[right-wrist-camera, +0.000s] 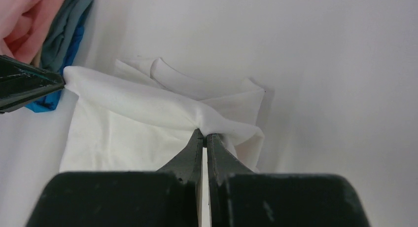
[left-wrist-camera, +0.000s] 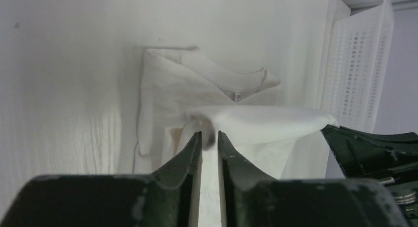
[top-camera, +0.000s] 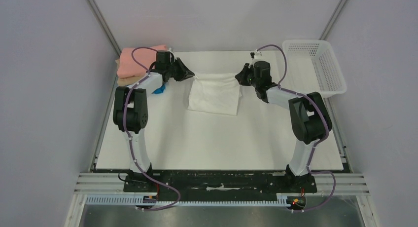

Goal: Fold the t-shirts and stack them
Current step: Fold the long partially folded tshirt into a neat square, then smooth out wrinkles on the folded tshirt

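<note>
A white plastic mesh basket sat upright at the far right corner of the white table, apparently reaching just past its right edge. Pale grey walls enclosed the table, and aluminium rails ran along its near edge.

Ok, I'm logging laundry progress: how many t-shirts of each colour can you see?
white t-shirt: 1
salmon pink t-shirt: 1
tan t-shirt: 1
grey-blue t-shirt: 1
bright blue t-shirt: 1
Total: 5
</note>
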